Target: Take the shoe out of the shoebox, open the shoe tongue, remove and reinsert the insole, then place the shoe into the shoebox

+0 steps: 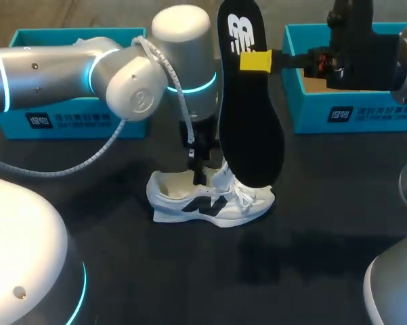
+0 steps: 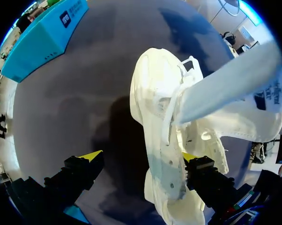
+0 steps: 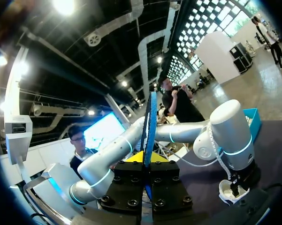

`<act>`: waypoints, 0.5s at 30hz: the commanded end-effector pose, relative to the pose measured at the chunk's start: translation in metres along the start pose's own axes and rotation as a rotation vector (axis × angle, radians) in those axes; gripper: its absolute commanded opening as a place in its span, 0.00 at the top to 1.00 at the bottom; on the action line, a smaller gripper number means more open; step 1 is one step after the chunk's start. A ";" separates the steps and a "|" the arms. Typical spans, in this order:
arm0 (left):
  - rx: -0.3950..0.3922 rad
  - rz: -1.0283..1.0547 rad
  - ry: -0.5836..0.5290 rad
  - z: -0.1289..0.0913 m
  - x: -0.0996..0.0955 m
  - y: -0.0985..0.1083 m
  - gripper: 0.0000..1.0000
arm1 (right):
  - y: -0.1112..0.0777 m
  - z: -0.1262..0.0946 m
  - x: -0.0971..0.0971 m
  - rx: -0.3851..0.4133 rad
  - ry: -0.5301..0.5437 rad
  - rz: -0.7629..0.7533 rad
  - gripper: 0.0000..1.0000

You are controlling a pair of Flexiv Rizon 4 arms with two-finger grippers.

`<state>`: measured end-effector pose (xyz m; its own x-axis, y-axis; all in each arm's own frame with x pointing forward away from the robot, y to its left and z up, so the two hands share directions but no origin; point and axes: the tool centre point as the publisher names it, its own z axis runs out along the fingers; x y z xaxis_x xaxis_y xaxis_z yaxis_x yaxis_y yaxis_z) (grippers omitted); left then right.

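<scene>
A white shoe (image 1: 210,200) with a black side logo lies on the dark table, toe to the right. My left gripper (image 1: 198,161) comes down at its heel opening. In the left wrist view this gripper (image 2: 141,157) is open, with the shoe (image 2: 162,117) partly between its fingers (image 2: 91,156). My right gripper (image 1: 255,61) is shut on the black insole (image 1: 250,128), which hangs upright above the shoe's toe. The right wrist view shows the insole (image 3: 149,124) edge-on between the shut fingers of the right gripper (image 3: 148,159), with the shoe (image 3: 232,192) far below.
A blue shoebox (image 1: 68,115) stands at the back left behind my left arm. A second blue box (image 1: 366,108) sits at the back right, under my right arm. The dark tabletop (image 1: 189,271) stretches in front of the shoe.
</scene>
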<state>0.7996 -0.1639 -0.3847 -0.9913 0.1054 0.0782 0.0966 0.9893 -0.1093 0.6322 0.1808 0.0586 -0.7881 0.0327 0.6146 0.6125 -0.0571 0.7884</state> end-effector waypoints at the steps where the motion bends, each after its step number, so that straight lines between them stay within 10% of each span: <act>1: 0.014 0.001 0.007 0.007 0.001 0.004 0.01 | 0.002 0.004 -0.001 0.003 -0.004 0.003 1.00; 3: 0.017 -0.001 0.011 0.008 0.001 0.004 0.15 | 0.002 0.004 -0.001 0.003 -0.004 0.003 1.00; 4: 0.019 0.000 0.012 0.007 0.002 0.004 0.43 | 0.002 0.004 -0.001 0.003 -0.004 0.003 1.00; 5: 0.020 0.000 0.013 0.006 0.002 0.004 0.52 | 0.002 0.004 -0.001 0.003 -0.004 0.003 1.00; 15: 0.037 0.020 -0.010 -0.004 0.011 0.002 0.48 | 0.002 0.004 -0.001 0.003 -0.004 0.003 1.00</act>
<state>0.7930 -0.1646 -0.3830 -0.9895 0.1240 0.0747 0.1124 0.9832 -0.1438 0.6321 0.1808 0.0586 -0.7881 0.0327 0.6146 0.6125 -0.0571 0.7884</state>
